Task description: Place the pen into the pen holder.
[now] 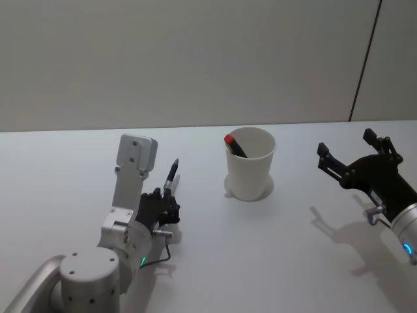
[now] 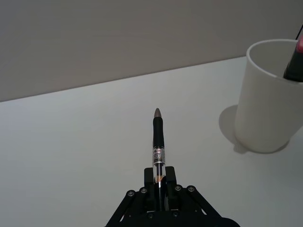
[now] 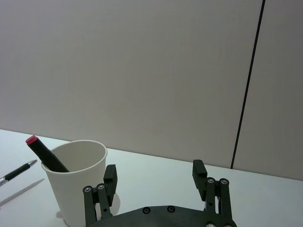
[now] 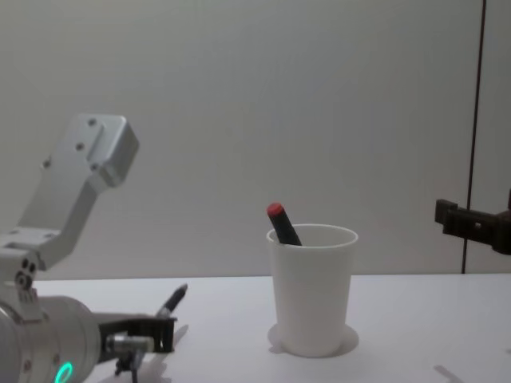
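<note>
Left gripper (image 2: 160,178): fingers clamped on rear of slim black-and-clear pen (image 2: 158,135), tip fwd, well left of white paper-cup pen holder (image 1: 251,173). Lift above rim, then lower clear of black red-capped marker (image 1: 233,145) inside. Right gripper (image 1: 346,145): spread wide, empty, right of cup.

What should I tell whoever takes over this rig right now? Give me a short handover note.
Left tool: shut on the pen, holding it above the table, to the left of the pen holder.
Right tool: open and empty, hovering to the right of the pen holder.
Pen holder: upright, with a red-capped marker leaning inside.
Done: pen grasped and off the table.
Left: carry the pen over the pen holder's rim and release it inside.
</note>
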`<action>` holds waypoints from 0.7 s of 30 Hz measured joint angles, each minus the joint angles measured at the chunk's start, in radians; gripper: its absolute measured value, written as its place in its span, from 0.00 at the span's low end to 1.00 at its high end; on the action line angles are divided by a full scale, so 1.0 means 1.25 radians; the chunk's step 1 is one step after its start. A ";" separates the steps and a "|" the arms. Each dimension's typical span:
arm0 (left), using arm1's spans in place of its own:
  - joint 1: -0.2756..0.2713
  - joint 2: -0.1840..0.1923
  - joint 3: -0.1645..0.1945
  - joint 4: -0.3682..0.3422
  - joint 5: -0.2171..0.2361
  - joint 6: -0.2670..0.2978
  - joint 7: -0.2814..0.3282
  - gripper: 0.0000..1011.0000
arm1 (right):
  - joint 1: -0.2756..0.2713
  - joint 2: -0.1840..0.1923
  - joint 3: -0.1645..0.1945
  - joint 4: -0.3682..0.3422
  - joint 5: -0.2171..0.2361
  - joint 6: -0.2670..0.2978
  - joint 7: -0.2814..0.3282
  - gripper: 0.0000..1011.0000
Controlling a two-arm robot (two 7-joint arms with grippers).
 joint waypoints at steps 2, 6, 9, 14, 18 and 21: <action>0.002 0.003 -0.003 -0.003 0.002 -0.022 -0.003 0.14 | 0.000 0.000 0.000 0.000 0.000 0.000 0.000 0.99; 0.007 0.010 -0.010 -0.009 0.006 -0.059 -0.008 0.14 | 0.000 0.000 0.000 0.000 0.000 0.000 0.000 0.99; 0.011 0.016 -0.017 -0.014 0.008 -0.094 -0.015 0.14 | 0.000 0.000 0.000 0.000 0.000 0.000 0.000 0.99; 0.019 0.029 -0.029 -0.022 0.010 -0.162 -0.029 0.14 | 0.000 0.000 0.000 0.000 0.000 0.000 0.000 0.99; 0.026 0.040 -0.038 -0.026 0.010 -0.209 -0.041 0.14 | 0.000 0.000 0.000 0.000 0.000 0.000 0.000 0.99; 0.033 0.049 -0.046 -0.029 0.010 -0.252 -0.053 0.14 | 0.000 0.000 0.000 0.000 0.000 0.000 0.000 0.99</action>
